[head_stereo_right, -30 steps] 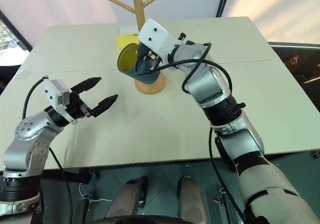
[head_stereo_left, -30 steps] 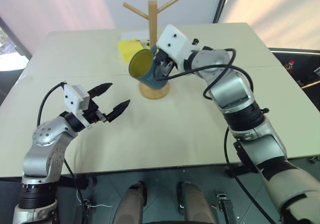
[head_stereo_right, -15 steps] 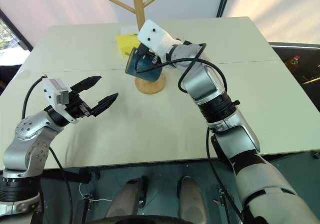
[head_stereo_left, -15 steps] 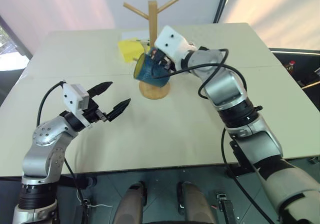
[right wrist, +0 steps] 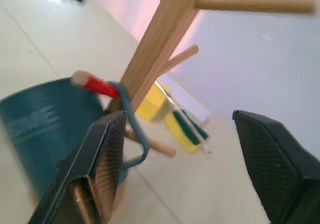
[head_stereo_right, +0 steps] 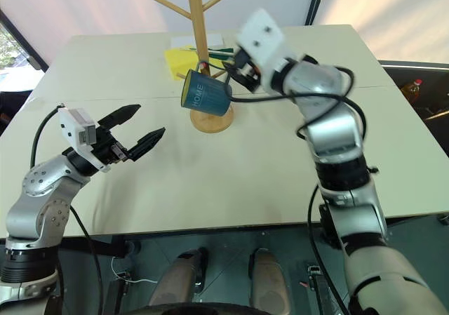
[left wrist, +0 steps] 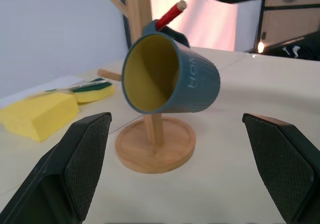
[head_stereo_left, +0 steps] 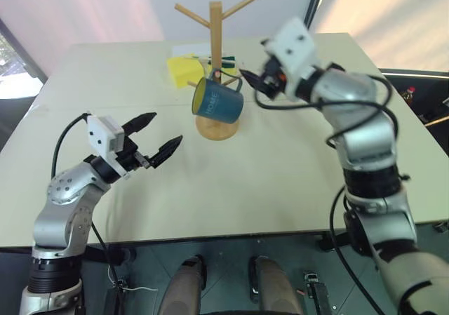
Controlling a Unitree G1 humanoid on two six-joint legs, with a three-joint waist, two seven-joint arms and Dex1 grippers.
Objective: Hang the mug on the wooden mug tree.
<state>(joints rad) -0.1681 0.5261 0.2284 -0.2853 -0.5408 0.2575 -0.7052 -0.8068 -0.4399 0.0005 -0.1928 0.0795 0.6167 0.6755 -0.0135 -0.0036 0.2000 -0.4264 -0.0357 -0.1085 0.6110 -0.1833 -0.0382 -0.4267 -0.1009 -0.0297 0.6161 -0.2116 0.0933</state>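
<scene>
The mug point(head_stereo_left: 217, 100) hangs by its handle on a red-tipped peg of the wooden mug tree point(head_stereo_left: 216, 62). The right end effector point(head_stereo_left: 254, 81), fingers partly open and empty, sits just beside it. The left end effector point(head_stereo_left: 158, 137) is open above the table point(head_stereo_left: 266, 175), holding nothing.

Table point(head_stereo_left: 231, 189): cream-white top, faint seam running across it about mid-depth. Beyond the far edge, a pale wall point(head_stereo_left: 91, 13) washed with pinkish light. Dark vertical pole point(head_stereo_left: 318, 3) behind the far right corner. Bright window point(head_stereo_left: 10, 69) past the left edge. Dark grey-green floor point(head_stereo_left: 224, 259) below the near edge. Dark furniture point(head_stereo_left: 421, 97) off the right edge.
</scene>
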